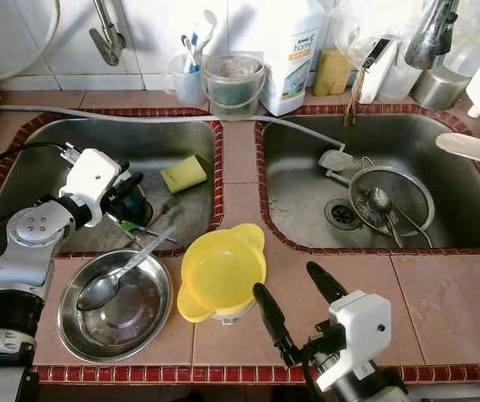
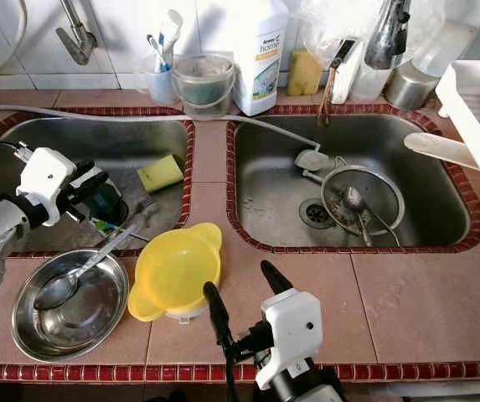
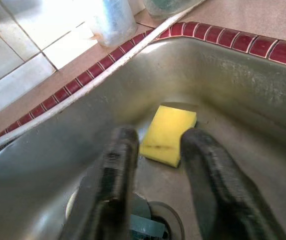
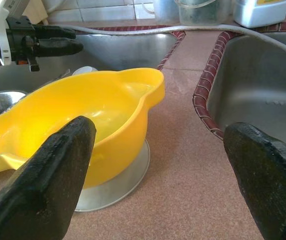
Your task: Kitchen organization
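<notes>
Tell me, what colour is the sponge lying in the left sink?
Yellow: the rectangular sponge shows best in the left wrist view.

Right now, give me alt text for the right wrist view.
The right hand, fingers wide open, faces a yellow bowl sitting on the tiled counter between two steel sinks. The left hand reaches over the far sink.

Left gripper, right gripper: fingers apart.
</notes>
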